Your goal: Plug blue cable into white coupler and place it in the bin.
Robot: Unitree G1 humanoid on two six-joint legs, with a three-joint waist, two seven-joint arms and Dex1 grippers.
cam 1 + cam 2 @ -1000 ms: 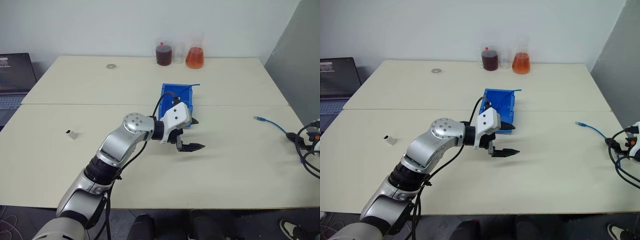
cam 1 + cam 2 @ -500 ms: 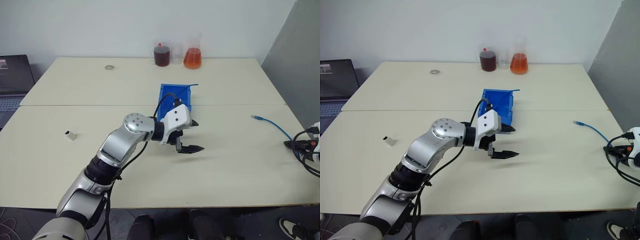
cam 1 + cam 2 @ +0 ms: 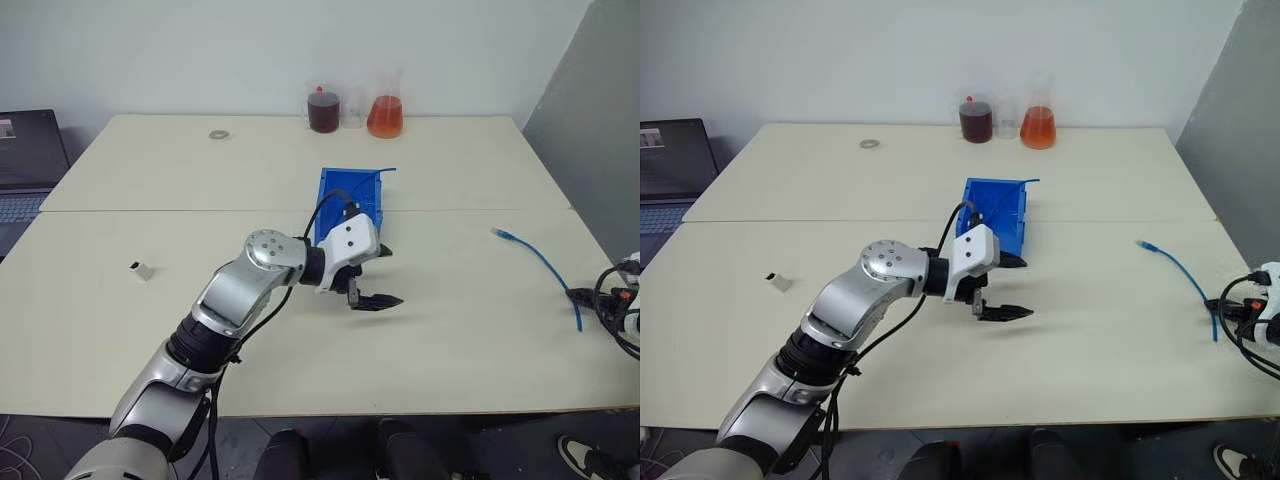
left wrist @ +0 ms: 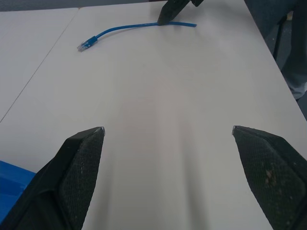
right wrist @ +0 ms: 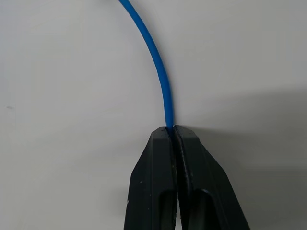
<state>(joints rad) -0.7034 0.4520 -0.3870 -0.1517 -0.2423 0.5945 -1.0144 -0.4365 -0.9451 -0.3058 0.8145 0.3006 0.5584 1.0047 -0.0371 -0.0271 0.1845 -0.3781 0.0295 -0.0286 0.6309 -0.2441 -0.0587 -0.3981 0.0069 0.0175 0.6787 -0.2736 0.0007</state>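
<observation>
Right claw [image 5: 172, 132] pinching blue cable [image 5: 156, 62], apparently mid-length

Two black textured fingers [image 4: 79, 167] of the left gripper [image 4: 168, 132] stand wide apart over a pale cream table [image 4: 158, 105] — beyond them lies a thin bright-blue cable [image 4: 125, 29], pinched by another black gripper [image 4: 169, 14].

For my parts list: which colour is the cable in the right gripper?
Bright blue cable; clearest in the right wrist view.
</observation>
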